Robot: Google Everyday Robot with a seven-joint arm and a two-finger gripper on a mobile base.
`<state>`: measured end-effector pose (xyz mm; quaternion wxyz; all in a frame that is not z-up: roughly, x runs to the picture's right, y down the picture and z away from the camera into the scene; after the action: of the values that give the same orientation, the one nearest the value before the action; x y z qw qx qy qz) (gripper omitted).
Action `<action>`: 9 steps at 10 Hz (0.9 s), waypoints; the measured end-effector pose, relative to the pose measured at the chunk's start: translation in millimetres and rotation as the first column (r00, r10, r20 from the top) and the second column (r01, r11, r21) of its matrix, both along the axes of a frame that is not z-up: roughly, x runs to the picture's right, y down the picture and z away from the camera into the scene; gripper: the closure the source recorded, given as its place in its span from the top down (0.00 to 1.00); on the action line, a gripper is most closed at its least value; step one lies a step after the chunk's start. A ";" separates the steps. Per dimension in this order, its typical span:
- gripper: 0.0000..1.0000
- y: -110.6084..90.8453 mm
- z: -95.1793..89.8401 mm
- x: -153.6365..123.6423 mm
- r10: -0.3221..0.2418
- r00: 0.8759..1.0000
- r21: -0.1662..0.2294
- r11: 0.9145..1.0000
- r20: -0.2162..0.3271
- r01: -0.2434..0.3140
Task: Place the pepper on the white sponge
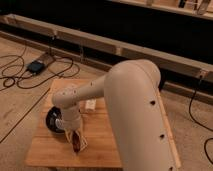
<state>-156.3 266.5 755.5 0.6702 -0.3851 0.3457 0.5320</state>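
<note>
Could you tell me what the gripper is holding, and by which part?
The gripper, low over the table, is shut on the pepper; which part cannot be told.

Bench [100, 150]: a low wooden top with pale, bare boards, which you see standing on a tan floor [20, 105].

Claw [76, 141]: you find it low over the bench's near left part, closed around the pepper [75, 144], a small reddish-brown piece between its tips.

Black bowl [54, 120]: lies on the bench just left of the claw and slightly behind it, partly hidden by the arm.

White sponge [90, 104]: a small white block on the bench, behind the claw and a little to its right, near the bench's middle.
</note>
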 end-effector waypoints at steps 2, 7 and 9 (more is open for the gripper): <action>0.18 -0.3 2.0 -1.7 -0.004 1.000 0.002 1.000 0.005 0.004; 0.67 -2.1 5.3 -1.1 -0.002 1.000 0.003 1.000 0.000 0.002; 0.80 -2.6 5.8 -0.7 -0.001 1.000 0.002 1.000 0.000 0.001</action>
<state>-157.0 263.9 761.3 0.6708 -0.3842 0.3454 0.5321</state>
